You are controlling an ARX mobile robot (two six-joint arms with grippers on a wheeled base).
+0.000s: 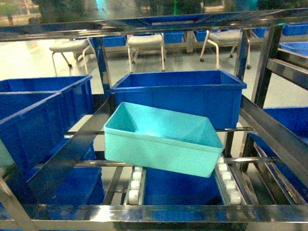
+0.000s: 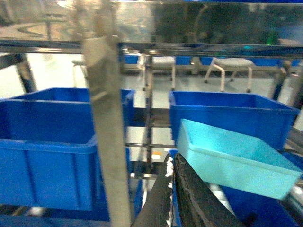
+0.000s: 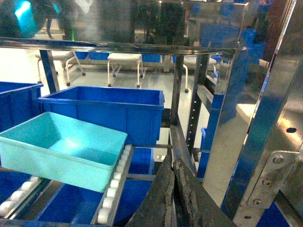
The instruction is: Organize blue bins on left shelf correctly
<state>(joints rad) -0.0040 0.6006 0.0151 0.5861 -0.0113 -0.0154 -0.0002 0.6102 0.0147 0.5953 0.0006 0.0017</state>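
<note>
While the turquoise tub (image 1: 163, 138) sat skewed on the roller lane (image 1: 133, 184) of the steel flow rack (image 1: 176, 211), its corners over both rows of white rollers, a dark blue crate (image 1: 181, 95) stood just behind it; more dark blue crates (image 1: 32, 116) filled the lane to its left; the left gripper (image 2: 171, 163) and the right gripper (image 3: 172, 163) each had their fingers pressed together, holding nothing, both apart from the tub.
</note>
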